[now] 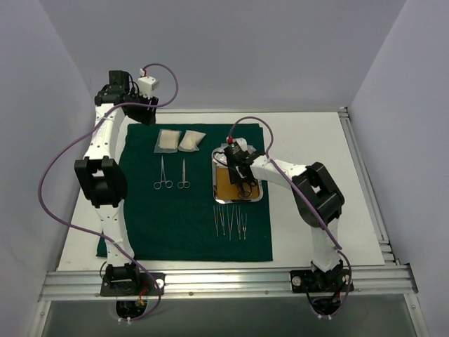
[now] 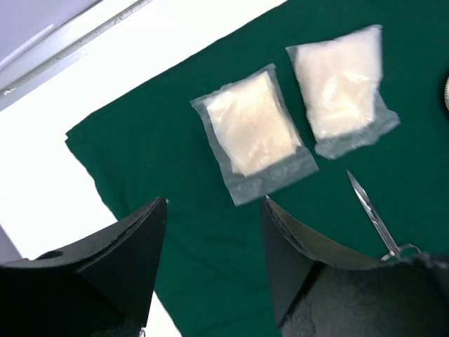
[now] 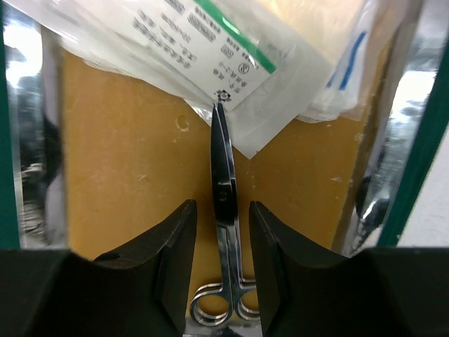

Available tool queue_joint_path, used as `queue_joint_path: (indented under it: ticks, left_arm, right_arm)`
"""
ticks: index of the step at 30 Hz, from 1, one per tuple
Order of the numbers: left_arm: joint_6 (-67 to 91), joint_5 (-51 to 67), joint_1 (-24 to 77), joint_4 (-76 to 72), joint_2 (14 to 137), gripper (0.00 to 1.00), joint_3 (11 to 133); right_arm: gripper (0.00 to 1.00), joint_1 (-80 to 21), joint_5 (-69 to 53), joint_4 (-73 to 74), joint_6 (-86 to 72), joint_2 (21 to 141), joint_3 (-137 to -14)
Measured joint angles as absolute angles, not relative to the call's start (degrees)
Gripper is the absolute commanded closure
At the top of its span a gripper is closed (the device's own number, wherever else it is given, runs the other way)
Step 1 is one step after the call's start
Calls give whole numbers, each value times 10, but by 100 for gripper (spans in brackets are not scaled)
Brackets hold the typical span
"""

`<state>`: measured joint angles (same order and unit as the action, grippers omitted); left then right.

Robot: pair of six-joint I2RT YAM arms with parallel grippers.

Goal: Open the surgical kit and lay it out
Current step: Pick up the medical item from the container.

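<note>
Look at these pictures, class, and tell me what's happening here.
The green drape lies spread on the table, with two gauze packets, two ring-handled instruments and a row of tweezers laid out on it. The right gripper is down in the steel tray, open, its fingers either side of ring-handled scissors lying next to sealed packets. The left gripper hovers open and empty near the gauze packets.

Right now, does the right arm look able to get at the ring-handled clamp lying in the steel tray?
Probably yes. The right gripper is open, with one finger on either side of the clamp and nothing between them and its shank. The packets lie only at its tip.
</note>
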<state>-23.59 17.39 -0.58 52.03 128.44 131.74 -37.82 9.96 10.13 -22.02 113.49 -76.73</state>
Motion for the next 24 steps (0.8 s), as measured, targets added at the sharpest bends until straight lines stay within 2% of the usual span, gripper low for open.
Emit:
queue_joint_path:
  ticks: [4,7,12,17,24]
  left_arm:
    - [-247,192,-13,530,1223,35,1260]
    - [-254,201,-21,534,1188,36,1200]
    - [-270,201,-28,534,1162,36,1103]
    - [-280,200,-29,535,1147,36,1040]
    - [-287,208,-42,536,1103,36,1014]
  right_arm:
    - [69,-374,92,110,-221,1153,-780]
    - [77,-368,78,108,-222,1153,-780]
    - [100,-360,56,89,-221,1149,-770]
    - [100,-359,47,86,-215,1147,-769]
    - [100,-377,69,92,-214,1137,-769]
